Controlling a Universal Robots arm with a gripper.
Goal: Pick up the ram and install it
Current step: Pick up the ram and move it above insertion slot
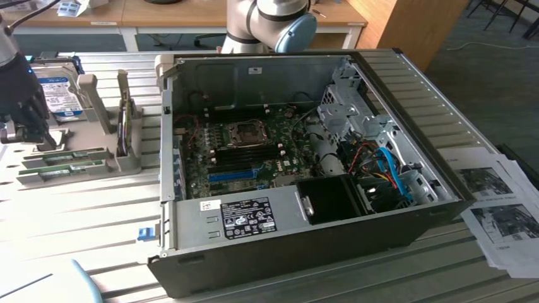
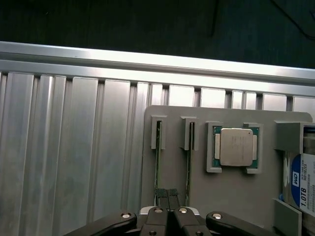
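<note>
Two green ram sticks (image 1: 65, 157) stand on edge in a grey holder (image 1: 50, 177) at the exterior view's left. In the wrist view they appear edge-on as thin strips, one ram stick (image 2: 158, 164) and the other (image 2: 188, 164), in slots of the grey holder (image 2: 231, 191). My gripper (image 2: 170, 196) hangs over the holder between the two sticks, shut, with nothing between its fingers. In the exterior view the dark gripper (image 1: 21, 129) sits just above the holder's left end. The open computer case (image 1: 438, 208) lies in the middle, its motherboard (image 1: 252, 151) showing.
A processor chip (image 2: 236, 147) rests in a pocket of the holder, beside a blue-labelled hard drive (image 2: 301, 183) (image 1: 59, 95). A bright blue slot (image 1: 231, 175) lies on the motherboard. Printed papers (image 1: 501, 208) lie right of the case. The arm's base (image 1: 269, 25) stands behind it.
</note>
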